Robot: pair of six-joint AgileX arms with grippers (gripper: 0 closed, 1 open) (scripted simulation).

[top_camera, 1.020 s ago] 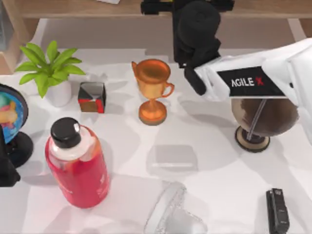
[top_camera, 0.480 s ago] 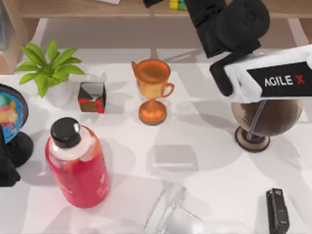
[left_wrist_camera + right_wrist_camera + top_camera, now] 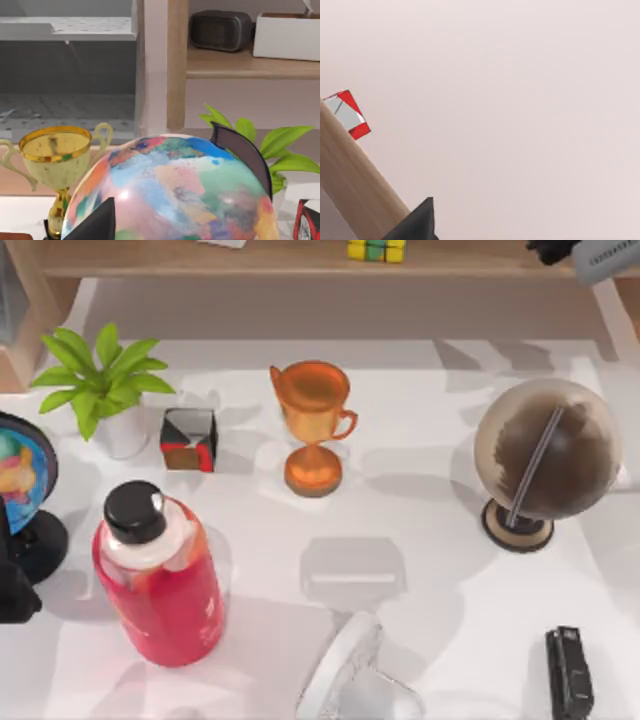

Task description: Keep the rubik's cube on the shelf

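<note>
Sitting on the shelf (image 3: 200, 258) at the far edge of the top view is the rubik's cube (image 3: 376, 250), with yellow and green tiles showing; nothing is touching it; the right arm (image 3: 590, 254) is at the top right corner, well to the right of the cube, and I cannot tell if its pincer is apart or together; the left arm (image 3: 14, 590) is parked at the left edge of the tabletop (image 3: 430, 500), beside the colourful globe (image 3: 22, 475), and I cannot tell about its pincer either. On the tabletop stand a green plant in a white pot (image 3: 100, 385), a black, red and grey cube (image 3: 189, 439), an orange trophy (image 3: 313, 425), and a brown globe (image 3: 545, 455); a bottle (image 3: 157, 575) with a black cap holds red liquid.
</note>
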